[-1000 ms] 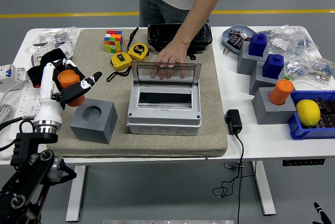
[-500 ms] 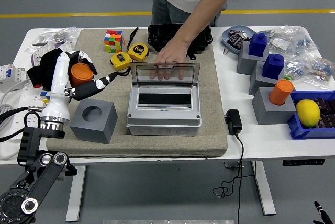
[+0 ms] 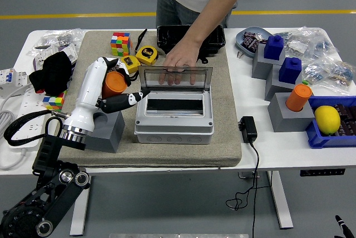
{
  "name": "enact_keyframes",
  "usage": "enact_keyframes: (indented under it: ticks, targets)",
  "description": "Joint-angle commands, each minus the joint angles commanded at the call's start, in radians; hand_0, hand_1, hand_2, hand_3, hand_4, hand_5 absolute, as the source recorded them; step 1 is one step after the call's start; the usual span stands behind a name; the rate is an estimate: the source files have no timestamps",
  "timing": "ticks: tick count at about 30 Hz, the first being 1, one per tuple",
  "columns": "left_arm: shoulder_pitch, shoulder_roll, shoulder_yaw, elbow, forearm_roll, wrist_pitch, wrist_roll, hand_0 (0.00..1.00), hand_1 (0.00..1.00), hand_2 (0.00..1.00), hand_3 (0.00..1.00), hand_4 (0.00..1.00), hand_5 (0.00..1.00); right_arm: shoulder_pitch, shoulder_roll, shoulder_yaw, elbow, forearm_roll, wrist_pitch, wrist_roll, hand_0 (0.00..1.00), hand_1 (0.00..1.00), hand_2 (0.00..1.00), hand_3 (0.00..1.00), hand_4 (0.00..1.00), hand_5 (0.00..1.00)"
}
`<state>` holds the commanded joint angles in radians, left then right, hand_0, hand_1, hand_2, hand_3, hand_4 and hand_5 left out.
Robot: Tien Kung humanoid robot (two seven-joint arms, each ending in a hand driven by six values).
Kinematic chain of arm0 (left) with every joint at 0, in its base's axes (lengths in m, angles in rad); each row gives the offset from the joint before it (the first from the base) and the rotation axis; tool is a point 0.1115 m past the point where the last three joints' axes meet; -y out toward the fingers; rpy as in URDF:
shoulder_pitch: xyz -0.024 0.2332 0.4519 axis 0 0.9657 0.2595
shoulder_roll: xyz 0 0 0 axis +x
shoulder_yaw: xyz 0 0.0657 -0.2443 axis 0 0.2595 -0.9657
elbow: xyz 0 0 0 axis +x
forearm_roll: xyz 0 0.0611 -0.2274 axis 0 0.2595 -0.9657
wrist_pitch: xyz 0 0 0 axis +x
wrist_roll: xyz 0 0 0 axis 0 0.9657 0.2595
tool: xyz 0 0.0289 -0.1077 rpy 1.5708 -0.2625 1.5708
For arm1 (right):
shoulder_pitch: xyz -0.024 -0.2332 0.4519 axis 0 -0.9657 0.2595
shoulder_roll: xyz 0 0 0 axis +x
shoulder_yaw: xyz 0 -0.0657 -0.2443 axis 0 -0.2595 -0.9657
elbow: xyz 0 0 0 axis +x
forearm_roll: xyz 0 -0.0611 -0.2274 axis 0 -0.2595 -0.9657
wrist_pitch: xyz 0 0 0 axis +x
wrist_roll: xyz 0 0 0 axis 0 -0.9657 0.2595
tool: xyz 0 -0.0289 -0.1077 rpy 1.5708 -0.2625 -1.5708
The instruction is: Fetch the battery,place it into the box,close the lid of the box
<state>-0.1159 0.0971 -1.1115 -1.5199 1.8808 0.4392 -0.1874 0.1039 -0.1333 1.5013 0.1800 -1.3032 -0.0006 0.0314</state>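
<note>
White worktop (image 3: 261,152) under a beige mat, and the left hand (image 3: 114,90) is wrapped around the orange battery (image 3: 114,84), carrying it above the grey block (image 3: 108,129), just left of the open box (image 3: 174,117). Across the worktop, a person's hand (image 3: 179,65) props the clear lid (image 3: 176,77) upright.

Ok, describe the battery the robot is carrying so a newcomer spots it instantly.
Start at the tan mat mid-table, then its open grey box. Just left, the left robot hand grips an orange cylinder; the other orange one stands in a grey block far right.
</note>
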Motion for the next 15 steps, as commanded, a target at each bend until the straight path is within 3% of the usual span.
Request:
enact_keyframes:
  ticks: [15]
  targets:
    - [-0.082,-0.001,0.19,0.05,0.044,0.012,0.014,0.034,0.002,0.044,0.073,0.998,0.002,0.003,0.004,0.004,0.0,-0.005,0.0,-0.003,0.876,0.825,0.781,0.801,0.998,0.998]
